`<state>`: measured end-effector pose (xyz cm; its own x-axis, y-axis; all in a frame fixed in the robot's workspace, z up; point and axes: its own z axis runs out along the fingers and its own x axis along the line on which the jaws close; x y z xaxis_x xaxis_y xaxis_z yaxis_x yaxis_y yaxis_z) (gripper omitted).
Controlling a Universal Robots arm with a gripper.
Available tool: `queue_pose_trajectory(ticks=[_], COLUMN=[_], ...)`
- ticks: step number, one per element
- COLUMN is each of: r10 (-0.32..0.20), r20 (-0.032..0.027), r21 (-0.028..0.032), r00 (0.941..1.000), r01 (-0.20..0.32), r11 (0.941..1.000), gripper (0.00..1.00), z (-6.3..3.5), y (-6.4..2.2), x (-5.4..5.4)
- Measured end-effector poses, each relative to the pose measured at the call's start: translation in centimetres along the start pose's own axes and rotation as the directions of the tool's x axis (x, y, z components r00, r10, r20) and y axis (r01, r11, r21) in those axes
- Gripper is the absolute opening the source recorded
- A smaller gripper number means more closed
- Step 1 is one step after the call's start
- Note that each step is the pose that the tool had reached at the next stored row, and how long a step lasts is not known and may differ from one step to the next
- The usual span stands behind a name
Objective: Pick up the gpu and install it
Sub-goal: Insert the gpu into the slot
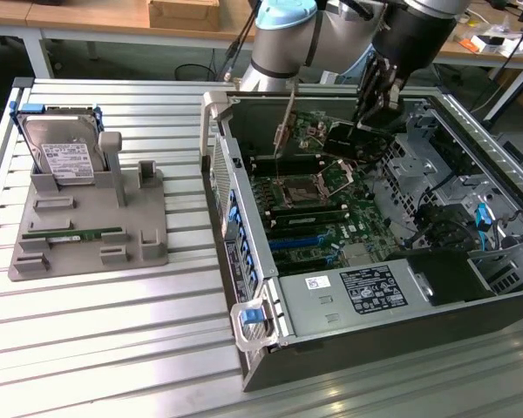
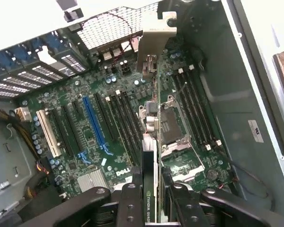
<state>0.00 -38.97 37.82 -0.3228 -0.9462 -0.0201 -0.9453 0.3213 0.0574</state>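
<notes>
Pickup: I am judging this step done. The gpu [image 1: 353, 141] is hanging clear of the worktop [image 1: 113, 348], inside the open computer case [image 1: 244, 261].
Gripper: the gripper [image 1: 373, 113] is clamping on the gpu. In the wrist view its fingers [image 2: 128, 203] are pressing on both faces of the card.
Gpu position: it is hovering on edge above the motherboard [image 1: 331, 209] in the case, over the CPU socket [image 2: 170, 125]. Its silver bracket [image 2: 154, 40] is pointing toward the case's rear wall.
Install: not yet done. The card is sitting in no slot, and the long blue slot [image 2: 95, 125] in the case is lying off to one side of the card line.
Left to do: as I judge it, lining the card up with a slot and seating it.
Count, gpu: one.
Count, gripper: one.
Count, computer case: one, lying open on its side.
Count, long blue slot: one.
Count, hard drive [image 1: 63, 157]: one, standing in the gray holder [image 1: 78, 261] on the exterior view's left of the case.
Count, RAM stick [image 1: 74, 233]: one, lying in the same holder.
</notes>
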Motion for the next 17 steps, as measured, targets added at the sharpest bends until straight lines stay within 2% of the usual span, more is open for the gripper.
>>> queue_pose_trajectory(ticks=[2, 3, 5, 6, 7, 9, 12, 14, 17], r10=[-0.068, -0.114, -0.191, -0.231, -0.242, -0.246, -0.252, -0.282, -0.29], r20=[-0.004, -0.0065, -0.0107, -0.0128, -0.0133, -0.0146, -0.0224, -0.0262, -0.0275], r21=[-0.0015, -0.0027, -0.0049, -0.0062, -0.0066, -0.0067, -0.0062, -0.0071, -0.0074], r00=[0.9976, 0.9935, 0.9815, 0.9728, 0.9701, 0.9693, 0.9676, 0.9591, 0.9567], r01=[0.068, 0.114, 0.191, 0.231, 0.242, 0.245, 0.252, 0.282, 0.29], r11=[0.9977, 0.9935, 0.9815, 0.9729, 0.9702, 0.9694, 0.9678, 0.9594, 0.9571], gripper=[0.26, 0.26, 0.26, 0.26, 0.26, 0.26, 0.26, 0.26, 0.26], z=[0.22, 0.37, 0.63, 0.7, 0.72, 0.71, 0.75, 0.87, 0.97], y=[-0.01, -0.02, -0.04, -0.04, -0.11, -0.37, -0.85, -0.88, -0.99], x=[0.0, 0.0, 0.0, 0.0, 0.2, 1.0, 2.6, 2.7, 3.4])
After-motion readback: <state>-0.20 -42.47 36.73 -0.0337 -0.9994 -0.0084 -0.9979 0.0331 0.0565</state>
